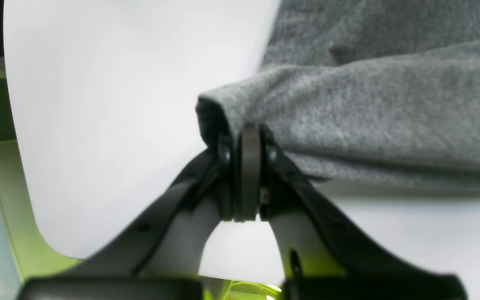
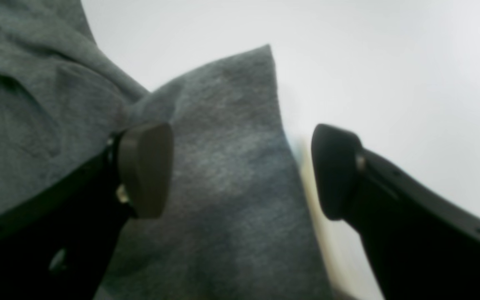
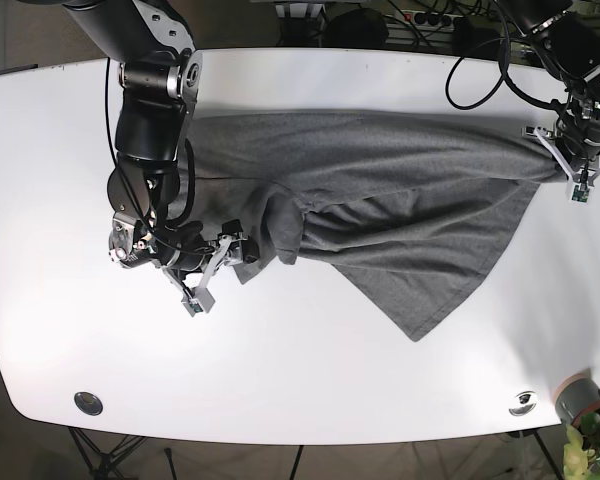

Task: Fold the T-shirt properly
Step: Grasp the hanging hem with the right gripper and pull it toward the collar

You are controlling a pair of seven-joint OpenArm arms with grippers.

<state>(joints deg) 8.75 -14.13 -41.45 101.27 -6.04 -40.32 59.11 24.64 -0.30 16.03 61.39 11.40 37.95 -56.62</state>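
Note:
A grey T-shirt [image 3: 380, 190] lies crumpled across the white table [image 3: 310, 370], with one corner hanging toward the front. My left gripper [image 3: 572, 160] is shut on the shirt's edge at the far right; the left wrist view shows its jaws [image 1: 248, 137] pinching a fold of grey cloth [image 1: 390, 104]. My right gripper [image 3: 220, 267] is open at the bunched sleeve on the left. In the right wrist view the gripper [image 2: 240, 171] straddles a flap of the shirt [image 2: 231, 125], with one pad [image 2: 144, 166] resting on the cloth.
Black cables [image 3: 480, 70] run across the table's back right. Two metal discs [image 3: 88, 402] [image 3: 523, 402] sit near the front edge. A grey cup [image 3: 577, 395] and a plant [image 3: 592, 445] stand at the front right corner.

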